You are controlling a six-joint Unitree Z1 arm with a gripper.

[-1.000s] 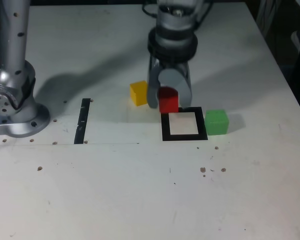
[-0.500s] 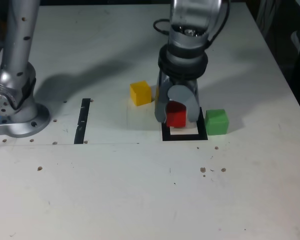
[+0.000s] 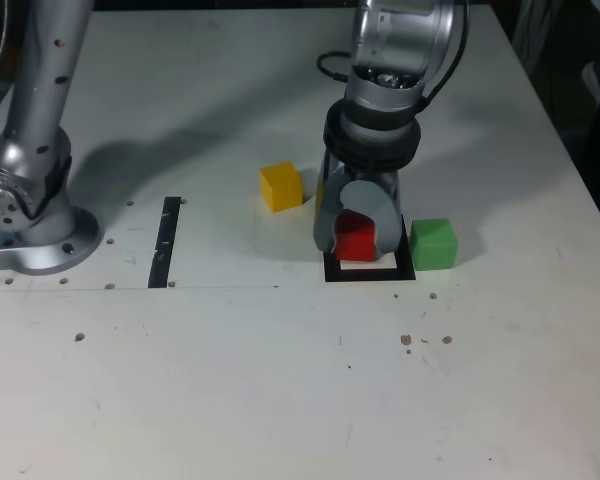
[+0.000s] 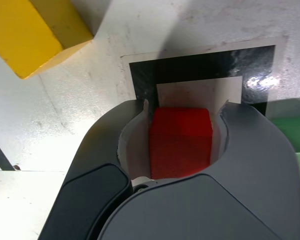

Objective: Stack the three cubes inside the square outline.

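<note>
exterior view, gripper: I see my gripper [image 3: 357,238] pointing down, jaws clamped on the red cube [image 3: 356,238].
exterior view, red cube vs target: it sits over the square outline [image 3: 369,271], covering its far part; only the near border and a strip of white centre show. I can't tell here whether it touches the table.
exterior view, other cubes: yellow cube [image 3: 281,186] lies off the exterior view's left of the gripper, clear of the outline; green cube [image 3: 433,243] sits just beside the outline on the exterior view's right.
wrist view, gripper: gripper [image 4: 182,145] is tight on both sides of the red cube [image 4: 180,142].
wrist view, key relation: the white centre of the square outline [image 4: 200,66] shows just beyond the cube; cube edges look parallel to the border, so I judge the next move is to open and release.
wrist view, others: yellow cube [image 4: 32,32] well apart; green cube [image 4: 295,134] at the edge.
</note>
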